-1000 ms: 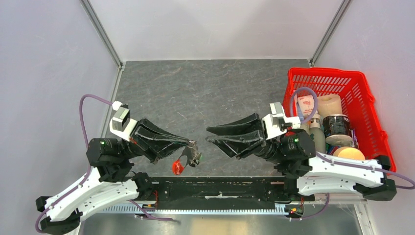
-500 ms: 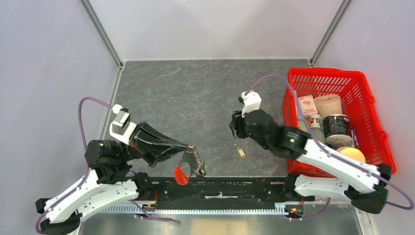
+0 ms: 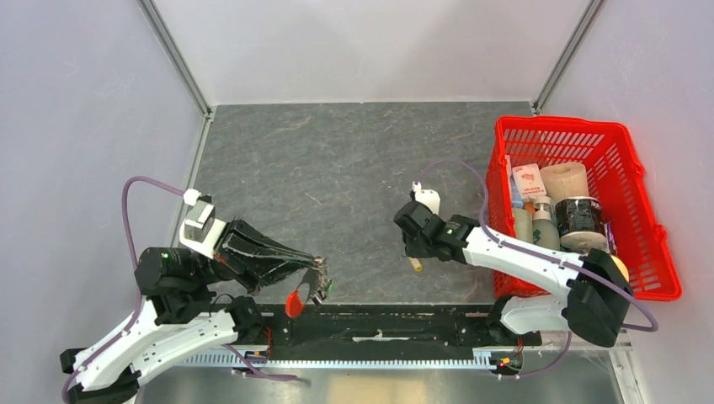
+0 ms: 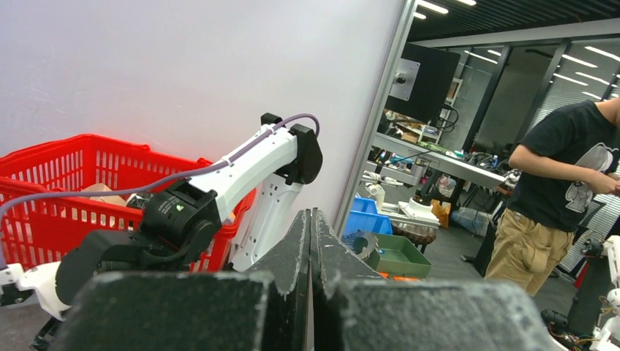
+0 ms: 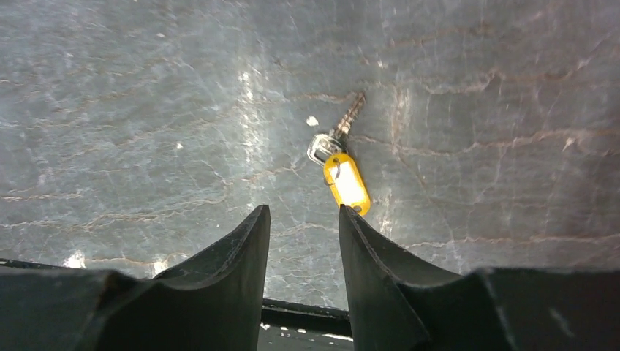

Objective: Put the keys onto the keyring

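Left arm held high at the near-left of the table (image 3: 337, 151), left gripper (image 3: 316, 264) levelled toward centre; fingers pressed tight together, pinching the keyring (image 3: 318, 275); its red fob (image 3: 292, 303) and green tag (image 3: 325, 287) dangle over the near edge. Right arm stretched forward, right gripper (image 5: 303, 223) aimed down at a slant; fingers spread, nothing between them; the yellow-tagged key (image 5: 346, 181) lies flat on the surface just beyond the right finger's tip. Surface dark grey, veined like stone; pale walls all round. At far right a red basket (image 3: 627, 139) with paper roll (image 3: 566, 178), dark jar (image 3: 579, 217) and bottles, well apart from the key; the right arm crosses its near corner. Beyond the enclosure, a person (image 4: 559, 183) in a black T-shirt stands in a workshop.
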`<state>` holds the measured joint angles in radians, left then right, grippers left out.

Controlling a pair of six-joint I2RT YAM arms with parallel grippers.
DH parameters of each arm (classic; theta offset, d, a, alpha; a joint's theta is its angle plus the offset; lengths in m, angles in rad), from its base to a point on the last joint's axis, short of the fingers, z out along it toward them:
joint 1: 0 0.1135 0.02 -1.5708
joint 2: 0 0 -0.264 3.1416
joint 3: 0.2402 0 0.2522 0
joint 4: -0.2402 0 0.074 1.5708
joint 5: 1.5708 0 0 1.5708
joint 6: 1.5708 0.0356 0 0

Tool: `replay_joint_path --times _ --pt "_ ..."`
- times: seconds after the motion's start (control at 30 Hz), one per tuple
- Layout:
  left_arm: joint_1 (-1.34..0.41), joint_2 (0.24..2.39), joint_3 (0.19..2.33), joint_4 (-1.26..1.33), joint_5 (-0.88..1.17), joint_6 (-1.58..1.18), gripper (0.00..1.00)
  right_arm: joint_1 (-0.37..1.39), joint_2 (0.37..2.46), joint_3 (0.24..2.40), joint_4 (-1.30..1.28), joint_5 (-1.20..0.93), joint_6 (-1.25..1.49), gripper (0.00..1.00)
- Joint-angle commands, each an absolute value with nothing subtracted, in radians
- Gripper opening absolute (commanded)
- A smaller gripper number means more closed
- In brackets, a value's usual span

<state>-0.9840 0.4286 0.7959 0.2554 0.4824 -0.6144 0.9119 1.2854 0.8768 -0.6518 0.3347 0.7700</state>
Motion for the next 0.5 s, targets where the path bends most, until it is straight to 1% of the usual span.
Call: replay_joint_path --times 0.0,0.17,0.47 --pt "-0.985 0.422 0.816 0.251 0.498 -0.575 0.02 0.91 1.248 0.789 -0.591 0.327 0.986 0.47" --pt "-0.985 0.426 0.815 0.26 0.515 -0.577 0.02 0.91 1.232 0.693 -0.546 0.364 1.085 0.47" --pt "-0.985 0.436 0.817 0.271 0.532 -0.584 0.02 0.91 1.283 0.669 -0.446 0.396 1.15 0.45"
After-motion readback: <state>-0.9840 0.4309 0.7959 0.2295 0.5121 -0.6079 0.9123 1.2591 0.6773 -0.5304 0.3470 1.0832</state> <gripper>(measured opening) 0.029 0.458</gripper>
